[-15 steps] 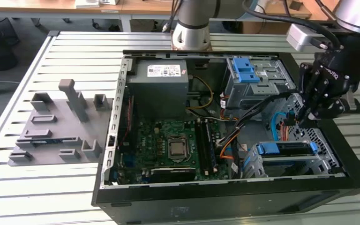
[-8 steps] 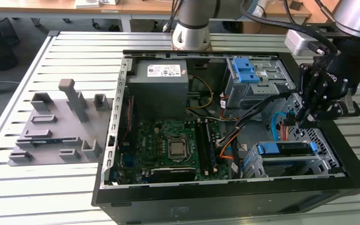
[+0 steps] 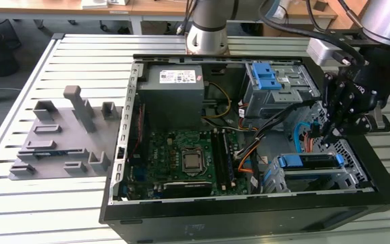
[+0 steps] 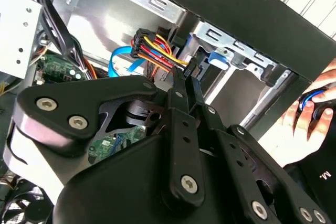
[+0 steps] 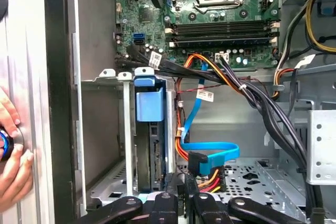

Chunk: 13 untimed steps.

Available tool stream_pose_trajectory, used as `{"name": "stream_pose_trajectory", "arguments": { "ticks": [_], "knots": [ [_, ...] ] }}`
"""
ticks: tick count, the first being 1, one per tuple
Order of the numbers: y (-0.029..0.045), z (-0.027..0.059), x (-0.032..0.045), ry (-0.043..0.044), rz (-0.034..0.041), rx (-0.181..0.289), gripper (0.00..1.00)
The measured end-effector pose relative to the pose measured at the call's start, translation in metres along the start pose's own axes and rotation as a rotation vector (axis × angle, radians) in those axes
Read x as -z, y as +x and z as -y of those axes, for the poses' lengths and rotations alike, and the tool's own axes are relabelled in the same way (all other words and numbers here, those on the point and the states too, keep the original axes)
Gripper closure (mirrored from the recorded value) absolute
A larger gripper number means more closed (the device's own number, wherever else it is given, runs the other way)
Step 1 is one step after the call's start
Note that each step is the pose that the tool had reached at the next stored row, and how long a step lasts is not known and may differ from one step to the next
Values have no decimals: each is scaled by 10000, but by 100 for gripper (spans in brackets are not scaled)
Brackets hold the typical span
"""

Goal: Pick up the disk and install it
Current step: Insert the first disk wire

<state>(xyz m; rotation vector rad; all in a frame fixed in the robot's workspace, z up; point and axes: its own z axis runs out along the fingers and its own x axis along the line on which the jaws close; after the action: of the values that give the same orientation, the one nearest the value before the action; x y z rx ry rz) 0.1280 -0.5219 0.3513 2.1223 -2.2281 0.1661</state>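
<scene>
Nearest of all, the black wall of the computer case [image 3: 249,216] is seen; the case is laid open on its side on a slatted table [image 3: 19,203]. Just behind that wall, toward the exterior view's right, the disk [image 3: 308,161] is seated in a grey metal cage [image 3: 317,179], with its blue bracket showing at both ends. In the first wrist view the disk [image 5: 152,150] is seen edge-on between the cage's posts, with a blue tab at its end.

Just beyond the cage, the gripper [image 3: 331,135] is held above the case's right side, apart from the disk. Its fingers [image 4: 178,95] are drawn narrow, side by side, close to a bundle of coloured wires [image 4: 155,51] and a blue cable [image 5: 210,153].

Outside the case, a person's hand [image 5: 10,150] is seen on the table with a small blue object in it.

Farther in, the green circuit board [image 3: 185,157] is laid flat in the case's middle. To the exterior view's left, a grey plate [image 3: 59,147] with upright blocks is set on the table.

At the far end, a grey power box [image 3: 171,91] and a second cage [image 3: 276,86] with blue latches are mounted. Beyond them the arm's base [image 3: 208,30] is fixed.
</scene>
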Motion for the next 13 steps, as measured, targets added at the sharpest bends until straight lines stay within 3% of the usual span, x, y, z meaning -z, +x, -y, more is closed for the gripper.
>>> {"name": "stream_pose_trajectory", "arguments": {
  "ticks": [5,13],
  "knots": [
    [66,1,-18,-1,5,1,82],
    [75,2,-28,-1,8,0,82]
  ]
}}
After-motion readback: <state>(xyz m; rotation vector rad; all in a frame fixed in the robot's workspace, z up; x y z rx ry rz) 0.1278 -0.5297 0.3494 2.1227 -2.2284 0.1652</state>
